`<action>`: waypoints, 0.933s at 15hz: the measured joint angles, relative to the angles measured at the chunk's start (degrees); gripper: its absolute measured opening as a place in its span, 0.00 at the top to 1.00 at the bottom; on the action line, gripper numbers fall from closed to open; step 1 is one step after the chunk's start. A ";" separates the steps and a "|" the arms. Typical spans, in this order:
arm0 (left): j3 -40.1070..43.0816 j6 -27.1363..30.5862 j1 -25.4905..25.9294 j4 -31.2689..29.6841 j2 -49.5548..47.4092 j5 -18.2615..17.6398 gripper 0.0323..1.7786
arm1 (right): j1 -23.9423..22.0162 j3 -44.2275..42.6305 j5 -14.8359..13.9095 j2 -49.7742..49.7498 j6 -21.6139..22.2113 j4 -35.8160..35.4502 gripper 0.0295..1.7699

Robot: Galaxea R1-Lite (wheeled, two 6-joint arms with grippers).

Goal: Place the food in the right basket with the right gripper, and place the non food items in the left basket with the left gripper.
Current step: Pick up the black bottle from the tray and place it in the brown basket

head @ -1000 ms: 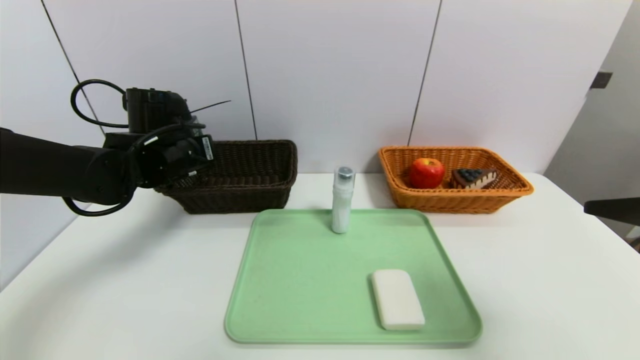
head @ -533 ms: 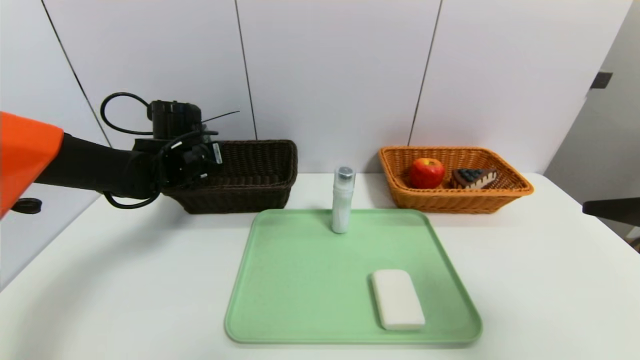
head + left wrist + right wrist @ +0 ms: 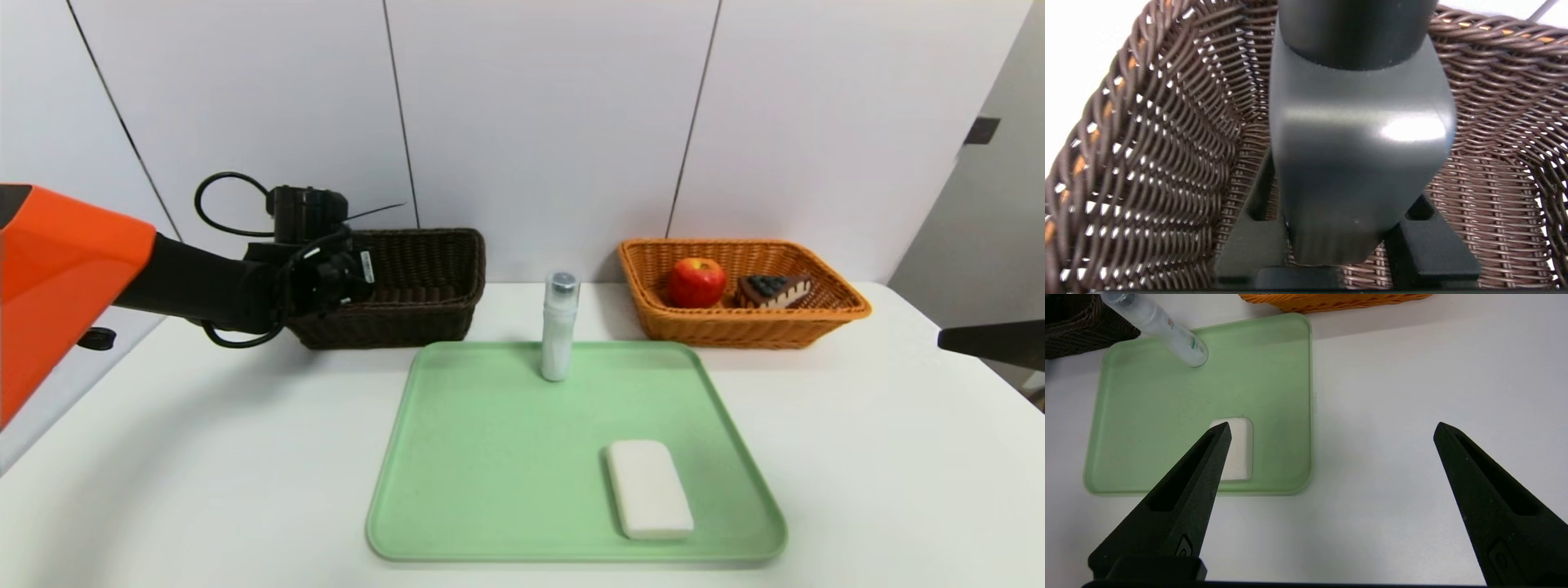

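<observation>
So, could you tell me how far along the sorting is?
Done: apple and cake slice sit in the orange basket. In hand: left gripper holds a dark grey object inside the brown basket. Left: bottle and white bar on the tray.

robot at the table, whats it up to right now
It is sorting things into two baskets. The left gripper has a dark grey object between its fingers, inside the brown basket. The apple and cake slice already lie in the orange basket. A white bottle and a white bar remain on the green tray. The right gripper hangs open above the table.
</observation>
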 joint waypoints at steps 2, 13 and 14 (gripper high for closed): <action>-0.30 0.00 0.02 -0.09 0.24 0.05 0.46 | 0.02 0.00 0.04 0.26 0.00 -0.22 0.03; -6.14 0.51 -3.72 12.43 -12.79 0.16 0.14 | 0.02 -0.28 1.06 2.10 3.12 -0.50 0.03; -6.45 0.27 -6.35 14.97 -15.47 0.55 0.13 | 0.02 -0.28 1.05 2.16 3.19 -0.50 0.03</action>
